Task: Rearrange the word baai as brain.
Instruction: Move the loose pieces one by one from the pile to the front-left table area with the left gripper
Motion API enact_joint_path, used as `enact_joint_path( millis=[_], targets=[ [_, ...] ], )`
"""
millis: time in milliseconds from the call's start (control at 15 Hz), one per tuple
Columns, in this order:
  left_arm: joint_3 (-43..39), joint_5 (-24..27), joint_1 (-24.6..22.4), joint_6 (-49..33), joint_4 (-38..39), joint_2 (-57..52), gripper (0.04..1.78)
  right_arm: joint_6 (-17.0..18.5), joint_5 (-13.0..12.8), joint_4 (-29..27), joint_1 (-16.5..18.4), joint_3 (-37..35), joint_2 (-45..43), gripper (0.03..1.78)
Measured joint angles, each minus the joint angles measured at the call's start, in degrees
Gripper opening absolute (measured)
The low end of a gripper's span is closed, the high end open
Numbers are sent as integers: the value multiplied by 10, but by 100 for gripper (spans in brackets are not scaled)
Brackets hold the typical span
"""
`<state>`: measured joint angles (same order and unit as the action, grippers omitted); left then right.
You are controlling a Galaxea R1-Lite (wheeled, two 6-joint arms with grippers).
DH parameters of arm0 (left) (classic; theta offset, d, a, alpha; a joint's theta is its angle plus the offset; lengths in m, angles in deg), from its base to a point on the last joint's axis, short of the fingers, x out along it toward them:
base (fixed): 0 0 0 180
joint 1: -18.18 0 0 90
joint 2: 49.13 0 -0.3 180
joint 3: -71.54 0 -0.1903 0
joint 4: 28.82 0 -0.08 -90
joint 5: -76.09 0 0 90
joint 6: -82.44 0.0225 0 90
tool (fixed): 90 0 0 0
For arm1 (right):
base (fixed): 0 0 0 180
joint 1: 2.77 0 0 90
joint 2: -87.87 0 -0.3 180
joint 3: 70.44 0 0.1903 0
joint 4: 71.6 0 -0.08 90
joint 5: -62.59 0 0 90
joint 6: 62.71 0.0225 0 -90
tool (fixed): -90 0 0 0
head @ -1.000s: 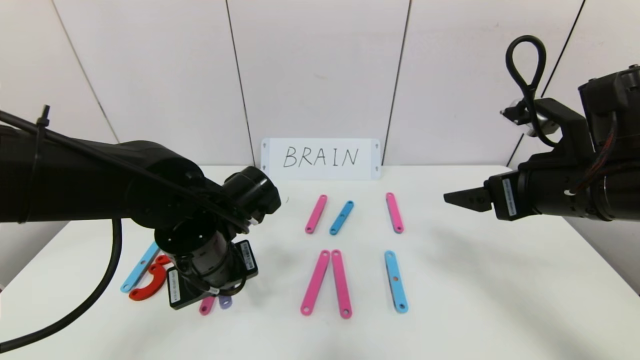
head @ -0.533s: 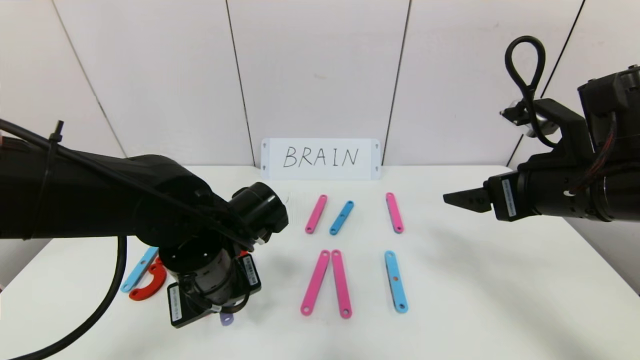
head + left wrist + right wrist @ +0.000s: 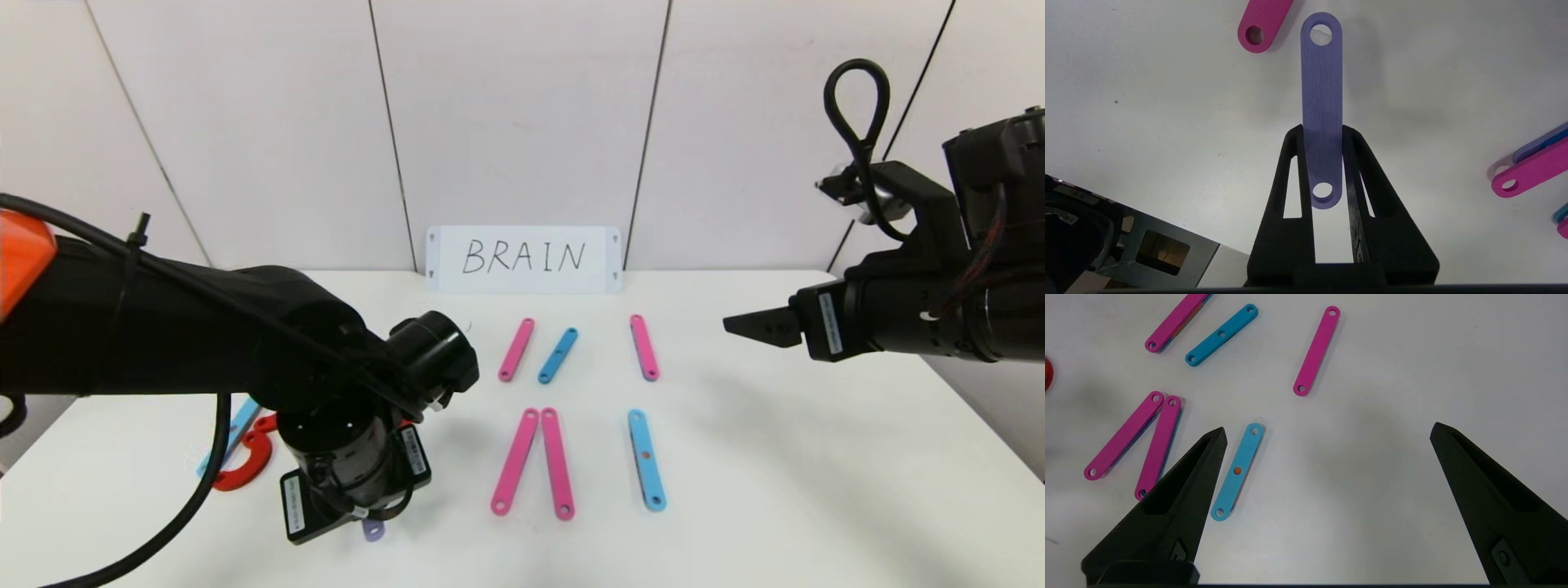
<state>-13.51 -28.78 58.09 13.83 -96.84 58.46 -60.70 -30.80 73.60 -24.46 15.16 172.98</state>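
Purple strip (image 3: 1321, 102) clamped near its middle between the closed jaws of left gripper (image 3: 1323, 134); far end free, just above or on the table (image 3: 775, 490), cannot tell which. Sits near-left in the scene, mostly hidden under the left wrist in the head view, only its tip showing (image 3: 372, 529). Pink strip end (image 3: 1261, 20) just beside it, not touching.

Step in hand, judged: building the R, purple strip serving as its leg. Next move calls for angling the strip down-right from the R's bowl and releasing without nudging the pink upright.

Left of that: blue strip (image 3: 237, 429) and red half-ring (image 3: 245, 465), parts of the B, partly hidden by the arm. Centre: 2 pink strips (image 3: 535, 461) meeting at their far ends as an A; blue strip (image 3: 646, 459) to the right as an I. Farther back: pink strip (image 3: 516, 349), short blue strip (image 3: 558, 355), pink strip (image 3: 643, 347), loose, likely stock for the N. White card (image 3: 523, 259) reading BRAIN at the far edge.

Right gripper (image 3: 1327, 433) parked high at right, jaws wide, holding nothing.

Obstacle: left arm masks the B and R from the head view.
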Motion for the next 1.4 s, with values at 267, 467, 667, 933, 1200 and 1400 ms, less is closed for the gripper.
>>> enact_joint_path(
  millis=[267,467,667,933,1200,1400],
  targets=[
    [2,-1,-1,-4,10,15,27,0,0,0,-1,0,0,174],
    [2,0,-1,-3,19,19,27,0,0,0,-2,-1,0,174],
    [2,0,-3,-2,20,22,27,0,0,0,-2,-1,0,174],
    [2,-1,-6,-2,20,25,27,0,0,0,-2,-1,0,174],
    [5,-2,-21,6,22,32,27,0,1,0,-3,-2,0,174],
    [6,-1,-28,8,28,37,29,0,0,0,-5,-3,1,174]
  ],
)
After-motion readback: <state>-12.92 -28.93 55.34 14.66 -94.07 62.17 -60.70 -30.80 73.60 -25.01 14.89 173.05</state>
